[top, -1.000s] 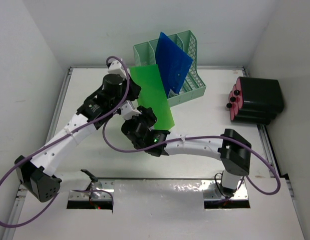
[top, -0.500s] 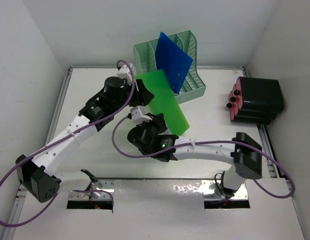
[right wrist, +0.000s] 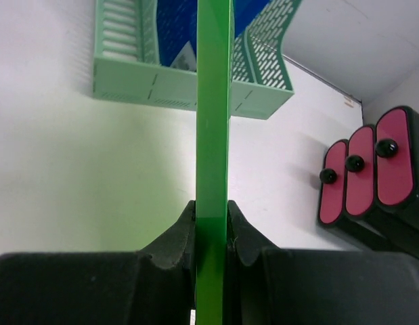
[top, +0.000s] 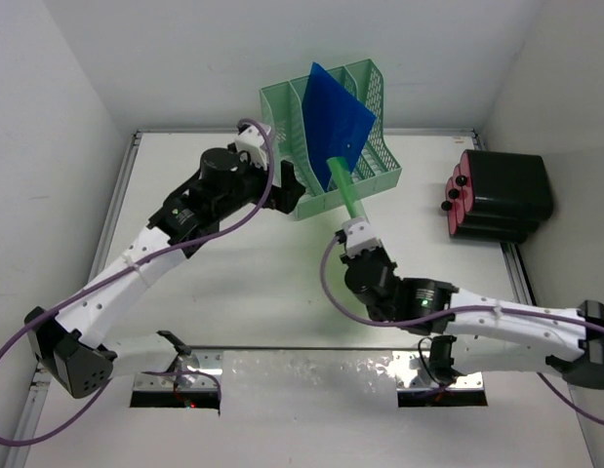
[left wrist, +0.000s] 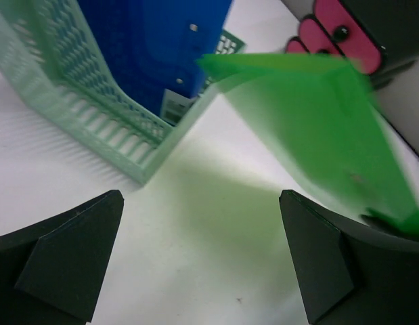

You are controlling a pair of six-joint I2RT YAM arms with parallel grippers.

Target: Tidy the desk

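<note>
The right gripper (right wrist: pixel 212 233) pinches the thin green plastic folder (right wrist: pixel 212 101) edge-on, its lower end cut off; whether its far end enters the mint-green slotted rack (top: pixel 375 175) is unclear; the left gripper (left wrist: pixel 199 223) gapes empty above the flat white desk (top: pixel 223 263).

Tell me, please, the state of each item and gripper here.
Left gripper: open, empty.
Right gripper: shut on green folder.
Green folder: held on edge, by the rack.
Blue folder: tilted, in rack.
Rack: upright on desk.
Drawer unit: drawers shut.
</note>
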